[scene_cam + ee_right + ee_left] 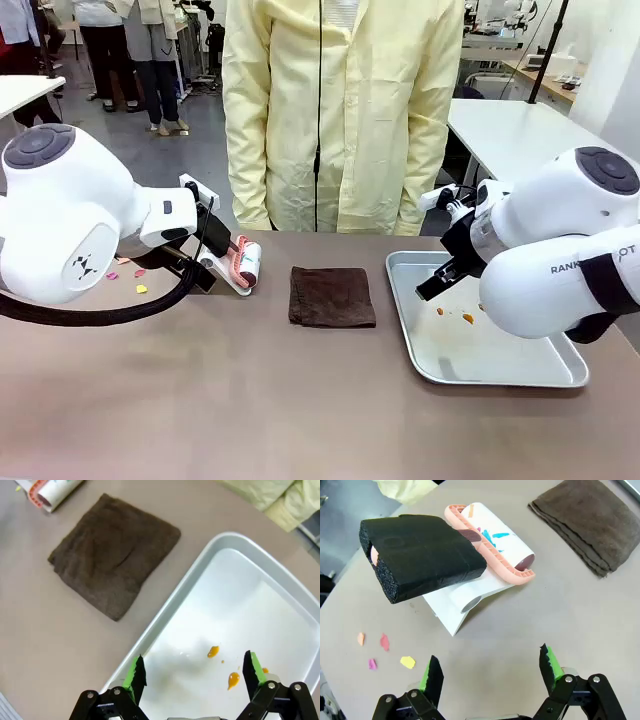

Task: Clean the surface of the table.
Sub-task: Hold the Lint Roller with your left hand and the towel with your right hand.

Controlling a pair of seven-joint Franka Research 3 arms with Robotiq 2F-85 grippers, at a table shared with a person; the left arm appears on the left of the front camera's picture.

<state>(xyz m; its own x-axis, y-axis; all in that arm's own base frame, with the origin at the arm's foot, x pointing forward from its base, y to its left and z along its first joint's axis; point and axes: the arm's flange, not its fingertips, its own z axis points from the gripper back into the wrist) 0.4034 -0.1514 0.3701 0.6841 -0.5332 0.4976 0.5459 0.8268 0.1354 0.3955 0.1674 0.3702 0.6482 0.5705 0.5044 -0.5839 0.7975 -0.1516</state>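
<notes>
Desk (250, 400) spreads across the foreground, grey-brown and matte, running between the two arms and the person (340, 110) in a pale yellow coat at its far edge. Over on the left side, a lint roller (492, 542) with a pink frame leans on a white holder (455, 605), its black foam handle (420, 555) sticking out, and coloured flecks cling to the roll. Right by it the left pincer (490, 667) hovers above the desk, jaws wide apart, nothing between the green pads. Paper scraps (384, 642) in orange, pink and yellow lie loose on the desk beside the holder. Mid-desk, a folded brown cloth (332, 296) lies flat. Across to the right, a silver tray (500, 345) sits on the desk with orange spots (213, 651) on its floor. Above the tray's edge the right pincer (195, 667) hangs with jaws spread, holding nothing.
</notes>
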